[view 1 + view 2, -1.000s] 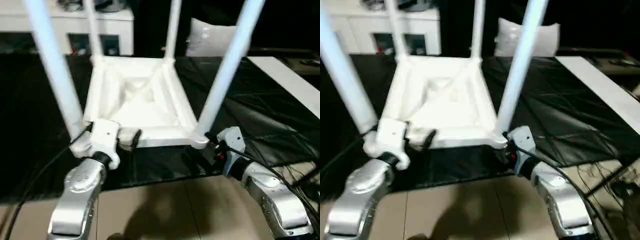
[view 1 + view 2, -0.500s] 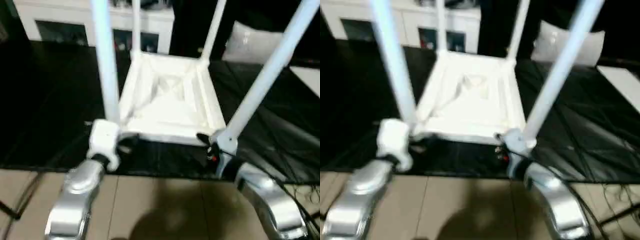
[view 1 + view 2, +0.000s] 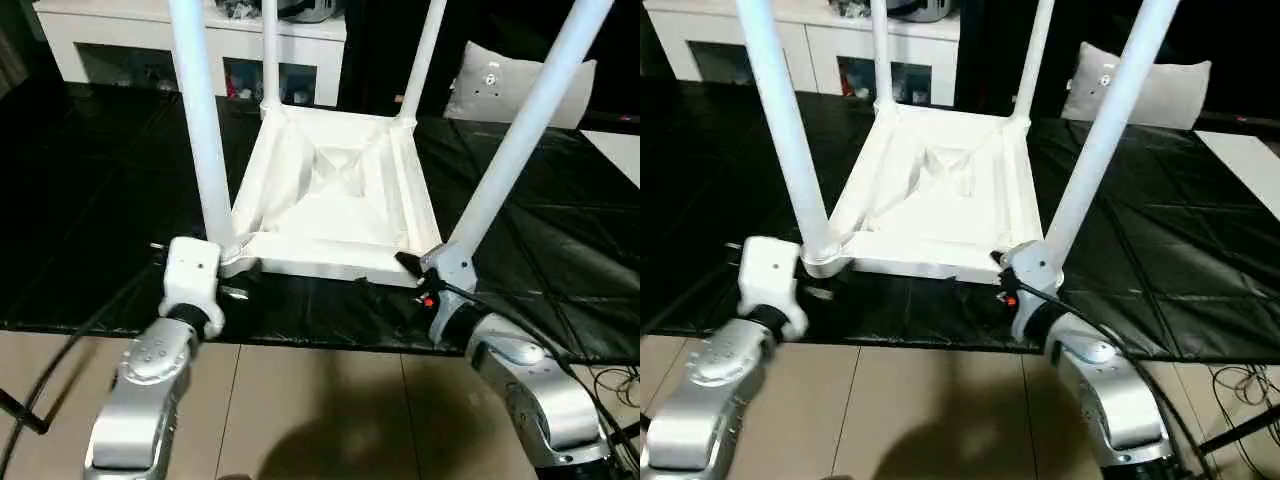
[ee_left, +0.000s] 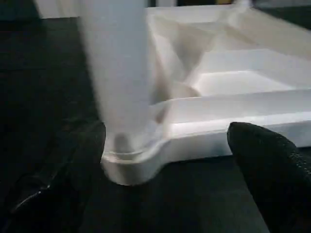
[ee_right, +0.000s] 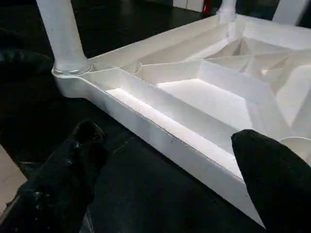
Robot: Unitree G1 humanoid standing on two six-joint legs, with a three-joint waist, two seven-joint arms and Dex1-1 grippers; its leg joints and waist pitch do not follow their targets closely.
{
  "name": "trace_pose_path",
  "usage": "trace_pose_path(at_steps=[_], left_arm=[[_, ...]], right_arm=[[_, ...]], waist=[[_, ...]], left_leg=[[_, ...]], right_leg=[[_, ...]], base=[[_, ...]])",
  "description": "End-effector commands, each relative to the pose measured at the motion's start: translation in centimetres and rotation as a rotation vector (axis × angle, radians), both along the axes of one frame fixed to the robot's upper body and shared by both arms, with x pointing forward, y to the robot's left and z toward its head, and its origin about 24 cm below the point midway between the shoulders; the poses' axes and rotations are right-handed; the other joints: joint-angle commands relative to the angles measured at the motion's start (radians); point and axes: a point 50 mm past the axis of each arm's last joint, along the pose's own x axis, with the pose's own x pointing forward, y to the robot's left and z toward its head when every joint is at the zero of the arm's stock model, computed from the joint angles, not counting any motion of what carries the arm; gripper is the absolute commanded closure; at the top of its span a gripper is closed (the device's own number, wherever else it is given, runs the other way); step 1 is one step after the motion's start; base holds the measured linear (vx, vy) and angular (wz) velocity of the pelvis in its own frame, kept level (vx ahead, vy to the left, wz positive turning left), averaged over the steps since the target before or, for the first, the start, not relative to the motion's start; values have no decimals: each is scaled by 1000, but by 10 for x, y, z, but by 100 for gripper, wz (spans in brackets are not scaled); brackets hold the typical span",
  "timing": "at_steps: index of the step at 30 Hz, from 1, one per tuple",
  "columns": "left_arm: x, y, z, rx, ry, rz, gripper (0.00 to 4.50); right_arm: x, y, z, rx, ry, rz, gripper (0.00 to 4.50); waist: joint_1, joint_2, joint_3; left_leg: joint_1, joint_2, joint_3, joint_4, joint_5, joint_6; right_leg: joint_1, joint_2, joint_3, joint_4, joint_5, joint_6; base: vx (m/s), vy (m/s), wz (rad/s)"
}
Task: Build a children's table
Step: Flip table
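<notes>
Four long tapered white tube legs (image 3: 205, 140) already stand in the upturned white plastic ribbed tabletop (image 3: 335, 200); left claw (image 3: 238, 283) and right claw (image 3: 412, 290) gape empty at its near corners. Next likely: grip and flip.

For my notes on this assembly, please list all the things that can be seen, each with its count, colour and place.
tabletop: one, white, upside down on the black mat, ribbed underside up.
legs: four, white, standing upright in the corner sockets.
mat: one, black, on the work table under the tabletop.
cabinet: one, white, glass doors, behind the mat.
cushion: one, light grey, at the back right.
cables: a few, dark, on the floor at right.
left gripper: black jaws open, at the near left corner.
right gripper: black jaws open, at the near right edge.
</notes>
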Motion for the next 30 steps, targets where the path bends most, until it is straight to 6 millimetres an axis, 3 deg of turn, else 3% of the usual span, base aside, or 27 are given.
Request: trace_pose_path(at_steps=[1,4,6,8,11,13,15,20,21,22,23,26,30], left_arm=[[4,0,1,19,-11,13,0],[5,3,1,21,-14,51,0],[6,5,0,26,-11,70,0],[8,6,0,38,-12,76,0],[16,6,2,-2,-24,90,0],[21,4,3,-18,-32,79,0],[31,5,5,-40,-48,72,0],[45,6,7,-68,-65,67,0],[48,5,6,-69,-63,61,30],[51,5,4,-64,-60,43,38],[52,4,4,-60,-59,36,38],[55,3,0,-52,-47,13,70],[56,3,-3,-55,-43,6,93]], right_arm=[[5,-1,5,3,-6,-14,5],[5,-2,3,26,17,-14,5],[5,-2,3,28,21,-8,5],[4,0,4,7,-1,36,5],[1,5,5,2,-30,81,5],[0,6,6,-13,-47,95,5],[1,7,8,2,-61,83,5],[-2,11,6,-1,-20,128,5],[-2,12,6,-6,-26,137,0],[-1,14,6,-1,-39,143,0],[-1,14,6,6,-40,143,0],[-1,15,4,11,-24,156,0],[-2,16,0,21,10,181,0]], waist=[[2,11,-51],[4,9,-58],[4,9,-57],[4,10,-53],[5,10,-48],[5,6,-47],[8,8,-47],[9,8,-50],[9,14,-51],[9,11,-52],[9,15,-53],[10,14,-55],[9,13,-53]], left_leg=[[-8,77,-23,-96,-113,24],[-9,75,-20,-86,-20,45],[-10,75,-18,-84,-10,59],[-10,76,-17,-88,-47,61],[-7,80,-15,-94,-126,40],[-7,80,-15,-97,-151,26],[-6,77,-15,-98,-170,19],[-8,78,-18,-98,-155,11],[-8,77,-17,-97,-145,13],[-8,77,-17,-96,-135,16],[-9,78,-17,-96,-128,16],[-8,80,-18,-95,-112,19],[-8,81,-16,-96,-128,22]], right_leg=[[37,-79,57,-68,-114,-167],[40,-75,56,-52,36,-202],[39,-75,54,-52,52,-219],[39,-76,54,-56,9,-223],[36,-79,55,-67,-99,-206],[35,-80,55,-71,-142,-192],[31,-80,56,-75,-178,-179],[32,-80,55,-72,-153,-169],[31,-80,56,-69,-136,-173],[32,-80,56,-69,-114,-174],[32,-81,56,-68,-99,-177],[34,-81,55,-63,-65,-190],[35,-83,56,-65,-80,-203]], base=[[0,0,0],[0,0,0],[0,0,0],[0,0,0],[0,0,0],[0,0,0],[0,0,0],[0,0,0],[0,0,0],[0,0,0],[0,0,0],[0,0,0],[0,0,0]])
